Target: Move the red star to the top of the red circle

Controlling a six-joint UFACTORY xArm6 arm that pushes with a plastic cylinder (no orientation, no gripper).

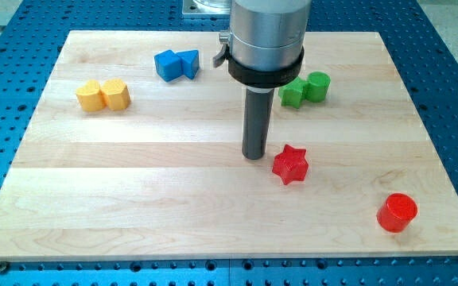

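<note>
You see my tip (254, 156) as a bare dark rod, nothing held, red plastic star block (290, 164) just to its right, red circular block (397, 213) farther lower-right near the pale wooden board (133, 199) edge, bare wood between them.

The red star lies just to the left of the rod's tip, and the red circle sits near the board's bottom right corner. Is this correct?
Not quite. In the camera view the red star lies just to the right of my tip, not the left. The red circle does sit near the bottom right corner.
</note>
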